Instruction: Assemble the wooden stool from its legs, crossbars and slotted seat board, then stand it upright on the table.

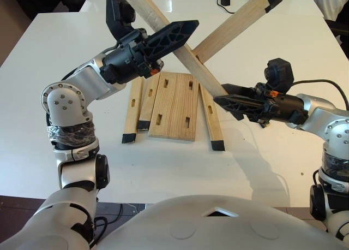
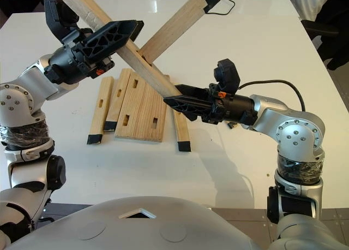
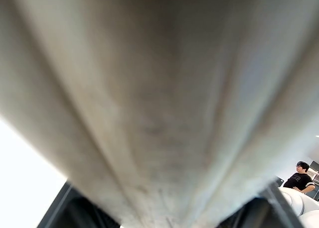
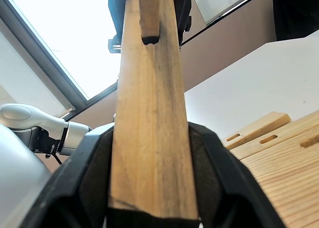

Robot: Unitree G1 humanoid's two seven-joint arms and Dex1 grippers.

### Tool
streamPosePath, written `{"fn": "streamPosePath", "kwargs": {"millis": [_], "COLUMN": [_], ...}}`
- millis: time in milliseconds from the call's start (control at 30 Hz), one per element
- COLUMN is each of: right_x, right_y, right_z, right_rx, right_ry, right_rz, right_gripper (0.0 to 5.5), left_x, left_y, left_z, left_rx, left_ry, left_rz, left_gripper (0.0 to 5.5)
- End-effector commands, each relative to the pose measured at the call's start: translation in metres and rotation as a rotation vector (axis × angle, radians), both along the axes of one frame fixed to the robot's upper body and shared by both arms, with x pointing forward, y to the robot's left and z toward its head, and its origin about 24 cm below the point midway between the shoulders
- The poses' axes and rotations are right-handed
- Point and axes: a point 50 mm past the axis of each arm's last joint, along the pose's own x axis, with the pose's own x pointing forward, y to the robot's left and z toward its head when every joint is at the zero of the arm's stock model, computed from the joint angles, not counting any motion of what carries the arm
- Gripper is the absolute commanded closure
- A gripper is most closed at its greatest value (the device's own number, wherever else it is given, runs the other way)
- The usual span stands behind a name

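While black left gripper [image 1: 188, 29] clamps a raised, tilted pale wooden leg [image 1: 150, 7], second black-capped wooden leg [image 1: 240, 21] crossing it, pale slotted seat board [image 1: 175, 105] flat on white table [image 1: 262, 168] beneath, black right gripper [image 1: 221, 100] clamped on first leg's lower end.

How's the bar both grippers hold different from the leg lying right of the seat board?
The held bar is raised and slanted, clamped by the left gripper and right gripper; the lying leg rests flat, untouched. The held bar has a second piece joined to it; the lying leg has none. Both are pale wood.
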Motion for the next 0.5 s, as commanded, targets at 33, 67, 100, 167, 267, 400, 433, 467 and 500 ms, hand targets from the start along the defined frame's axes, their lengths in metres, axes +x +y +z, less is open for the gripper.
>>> {"fn": "streamPosePath", "kwargs": {"millis": [33, 67, 100, 167, 267, 400, 433, 467, 500], "right_x": [0.004, 0.006, 0.009, 0.012, 0.015, 0.025, 0.029, 0.034, 0.039], "right_y": [-0.004, -0.004, -0.005, -0.009, -0.013, -0.024, -0.029, -0.035, -0.042], "right_z": [0.001, 0.000, -0.002, -0.001, -0.008, -0.034, -0.040, -0.047, -0.052], "right_rx": [-0.019, -0.027, -0.039, -0.025, -0.059, -0.205, -0.244, -0.290, -0.331], "right_ry": [-0.013, -0.015, -0.022, -0.044, -0.048, -0.019, -0.026, -0.032, -0.048], "right_rz": [-0.039, -0.058, -0.089, -0.125, -0.194, -0.339, -0.392, -0.455, -0.518], "right_gripper": [3.47, 3.47, 3.47, 3.05, 2.56, 2.35, 2.35, 2.35, 2.35], "left_x": [-0.003, -0.003, -0.002, 0.003, 0.012, 0.026, 0.026, 0.024, 0.021], "left_y": [-0.004, -0.004, -0.004, -0.002, 0.007, 0.029, 0.036, 0.043, 0.049], "left_z": [-0.002, -0.002, -0.002, -0.003, -0.006, -0.013, -0.014, -0.016, -0.018], "left_rx": [0.029, 0.030, 0.032, 0.040, 0.062, 0.145, 0.192, 0.252, 0.308], "left_ry": [-0.024, -0.028, -0.031, -0.031, -0.044, -0.122, -0.166, -0.220, -0.269], "left_rz": [-0.016, -0.012, -0.003, 0.044, 0.142, 0.325, 0.351, 0.357, 0.345], "left_gripper": [3.46, 3.46, 3.46, 3.46, 3.46, 3.46, 3.46, 3.46, 3.46]}}
